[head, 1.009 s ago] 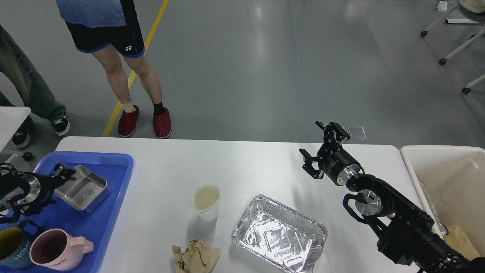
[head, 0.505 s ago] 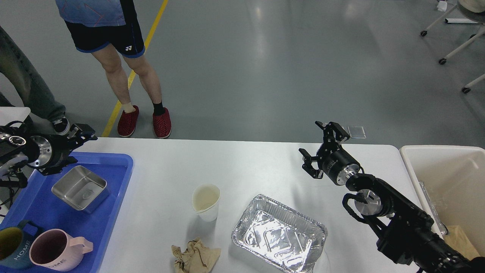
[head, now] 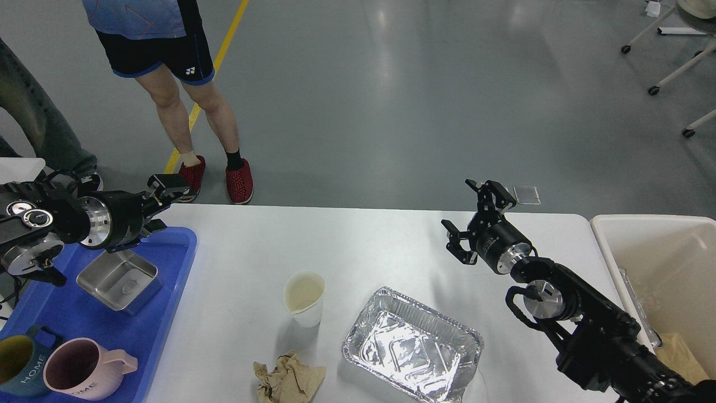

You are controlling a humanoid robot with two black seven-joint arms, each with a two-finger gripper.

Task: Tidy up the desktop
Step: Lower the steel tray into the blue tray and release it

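Note:
The desktop (head: 358, 240) is a wide white table top. On it stand a white paper cup (head: 305, 298), an empty foil tray (head: 413, 346) and a crumpled brown paper (head: 288, 380) near the front edge. My left gripper (head: 163, 204) is open and empty, hovering over the far right corner of the blue tray (head: 178, 263). My right gripper (head: 469, 215) is open and empty, raised above the desktop's far right part, beyond the foil tray.
The blue tray at the left holds a steel container (head: 118, 279), a pink mug (head: 84, 376) and a dark teal mug (head: 17, 369). A beige bin (head: 615, 235) stands at the right edge. A person's legs (head: 184, 112) stand beyond the table's far edge.
My left gripper has risen away from the steel container and swung right, to the blue tray's far right corner. The container stays in the tray. The right arm has not moved.

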